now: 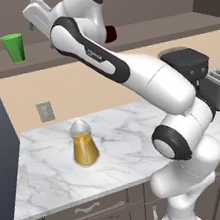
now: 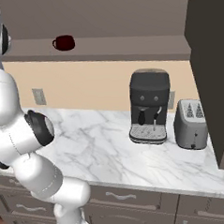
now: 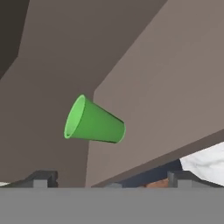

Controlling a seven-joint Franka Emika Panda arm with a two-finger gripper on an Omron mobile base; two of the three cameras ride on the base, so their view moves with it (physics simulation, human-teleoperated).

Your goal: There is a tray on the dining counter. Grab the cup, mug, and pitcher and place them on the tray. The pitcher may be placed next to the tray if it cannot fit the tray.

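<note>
1. My tool (image 3: 109, 178) stands spread wide and holds nothing; its two dark tips show at the bottom of the hand view, with the small bright green tapered cup (image 3: 94, 121) ahead and between them, well apart from both.
2. The cup (image 1: 14, 47) stands upright on the grey-brown upper shelf (image 1: 178, 23) above the marble bench (image 1: 46, 168). It looks sideways in the hand view because my hand is rolled.
3. Handling, as I judge it: light, stiff, smooth-walled and probably slippery. The taper widens toward the rim, so a pinch across the middle of the wall, level and square, should hold better than one near the narrow base. It could tip if nudged.
4. The squat dark maroon mug (image 2: 64, 42) sits further along the same shelf; take it across the body, not by the small handle.
5. The conical amber translucent pitcher (image 1: 83, 144) stands on the bench below; likely heavier, and best gripped at its narrow neck.
6. Hard to make out: in the left base view my arm covers most of the mug, and my hand near the shelf is too indistinct there to read the tips.
</note>
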